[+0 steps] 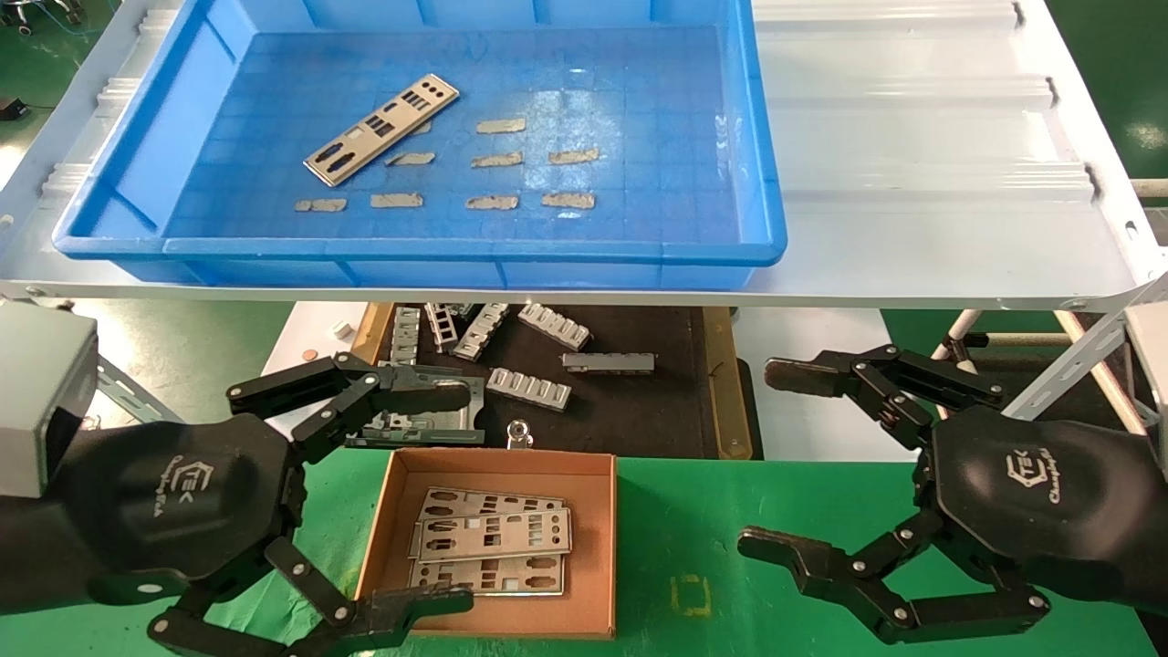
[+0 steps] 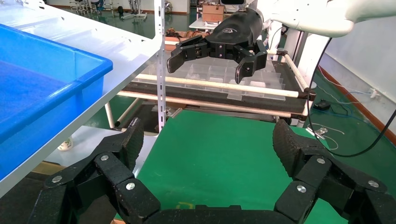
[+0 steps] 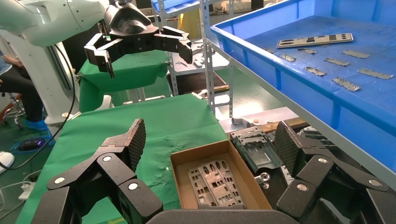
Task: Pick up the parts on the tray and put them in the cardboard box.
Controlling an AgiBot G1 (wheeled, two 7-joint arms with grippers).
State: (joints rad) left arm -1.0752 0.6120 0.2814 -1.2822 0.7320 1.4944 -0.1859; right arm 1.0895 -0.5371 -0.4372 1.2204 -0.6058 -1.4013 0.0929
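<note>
Left end effector (image 1: pixel 429 497) low at the lower left of the head view, fingers spread wide apart with nothing between them, one finger (image 1: pixel 429 394) reaching over the far edge of the cardboard box (image 1: pixel 497 630), the other (image 1: pixel 415 604) lying over its near left corner. Right end effector (image 1: pixel 789 461) at the lower right, likewise spread apart and empty, hanging over the green worktop (image 1: pixel 693 520) well to the right of the box. White logo lettering on both black housings, too small to read. Inside the box, three parts (image 1: pixel 493 534) stacked flat and fanned slightly. One more part (image 1: pixel 381 130) lying diagonally at the upper left of the blue tray (image 1: pixel 456 251), the tray sitting on the white ribbed shelf (image 1: pixel 922 137) across the top of the frame. Small grey patches (image 1: pixel 497 160) scattered over the tray floor to the right of and below that plate. Below the shelf, at centre frame, ribbed grey brackets (image 1: pixel 529 388) strewn on a dark mat (image 1: pixel 639 411) beyond the box. A faint yellow square mark (image 1: pixel 691 595) on the green surface just right of the box.
</note>
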